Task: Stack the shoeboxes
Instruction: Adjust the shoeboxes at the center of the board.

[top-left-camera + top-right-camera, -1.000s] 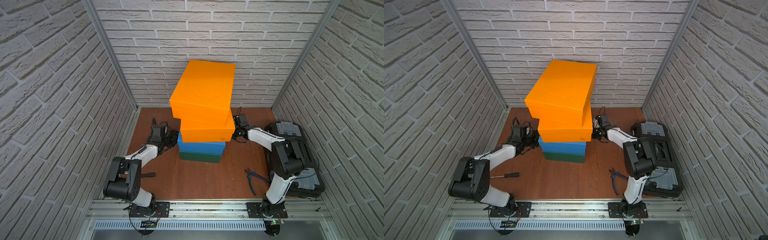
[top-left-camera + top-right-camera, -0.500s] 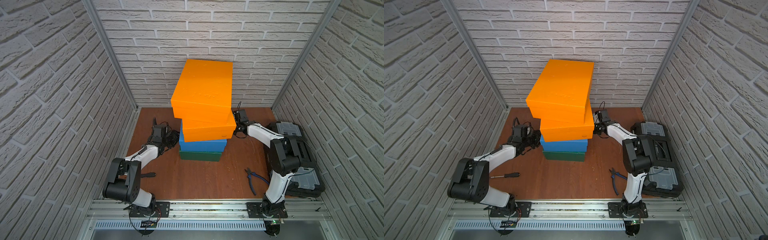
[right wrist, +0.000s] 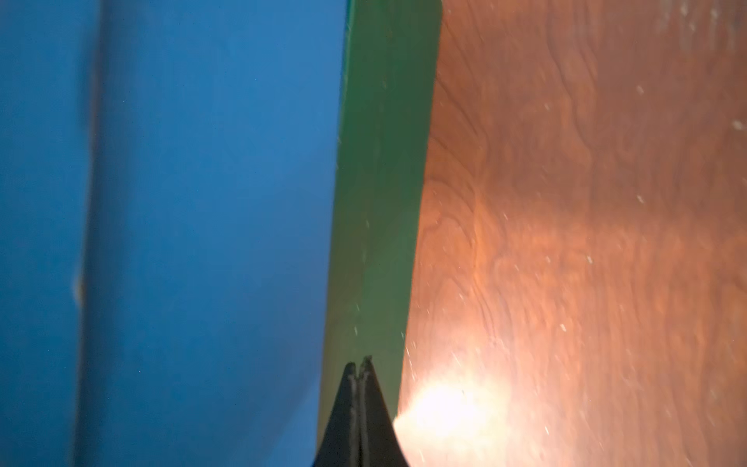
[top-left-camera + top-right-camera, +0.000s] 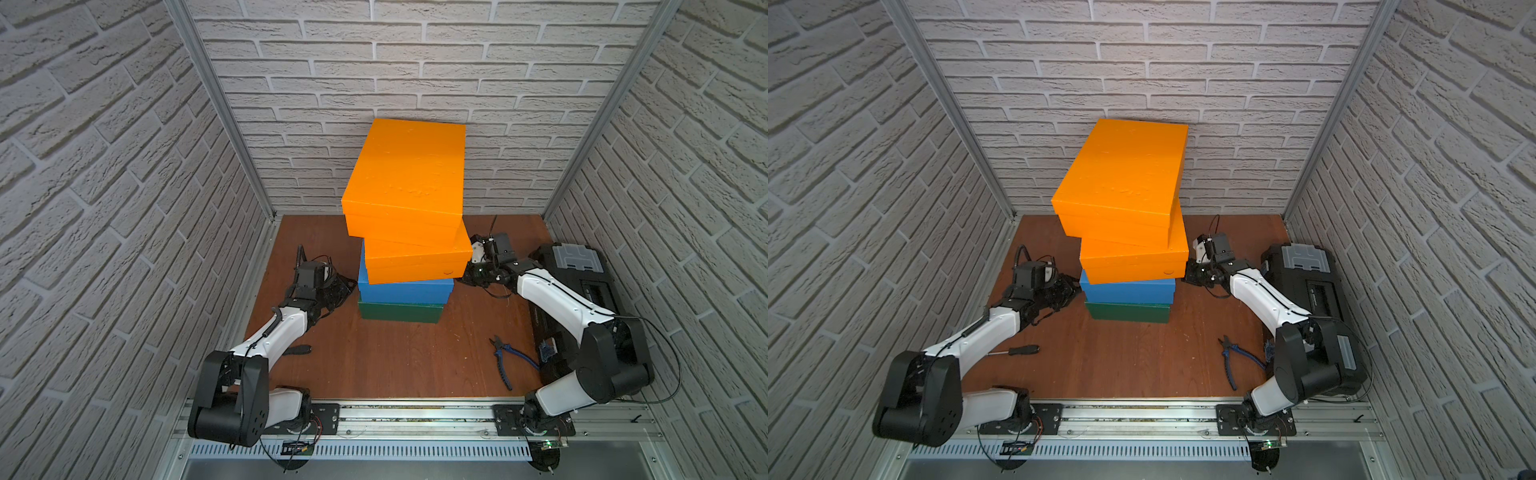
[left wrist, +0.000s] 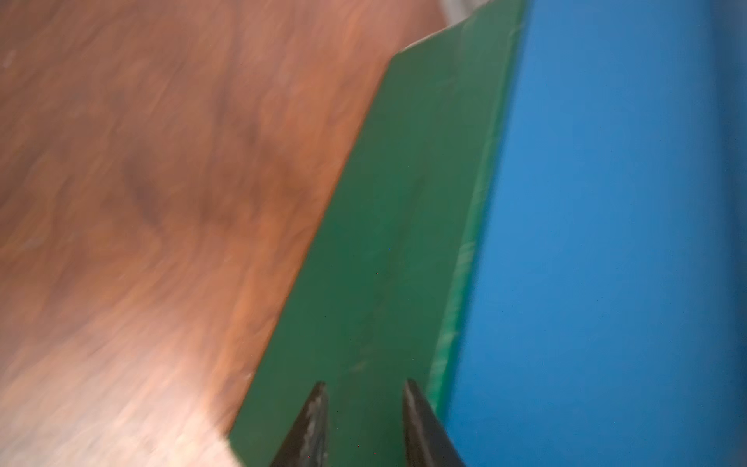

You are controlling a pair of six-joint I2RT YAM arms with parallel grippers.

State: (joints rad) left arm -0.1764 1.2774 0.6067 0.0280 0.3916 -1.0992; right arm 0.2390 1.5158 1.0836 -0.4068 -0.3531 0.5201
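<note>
Four shoeboxes stand in one pile at the middle back of the table. A dark green box (image 4: 401,311) (image 4: 1127,312) lies at the bottom, with a blue box (image 4: 405,289) (image 4: 1127,291) on it. Above them a lower orange box (image 4: 415,264) (image 4: 1133,262) sits slightly skewed under a top orange box (image 4: 409,174) (image 4: 1125,166). My left gripper (image 4: 347,286) (image 4: 1069,287) (image 5: 364,388) is open and empty, close against the pile's left side at the green box (image 5: 384,242) and the blue box (image 5: 606,242). My right gripper (image 4: 463,277) (image 4: 1187,276) (image 3: 359,364) is shut, at the right side by the blue box (image 3: 202,202) and the green box (image 3: 380,161).
Black tool cases with grey lids (image 4: 577,266) (image 4: 1304,270) stand along the right wall. Blue-handled pliers (image 4: 505,357) lie front right and a screwdriver (image 4: 297,350) front left on the wooden table (image 4: 395,365). Brick walls close in three sides.
The top orange box has turned a little, more in line with the boxes under it. My left jaws have narrowed. The right gripper stays shut at the pile's right side.
</note>
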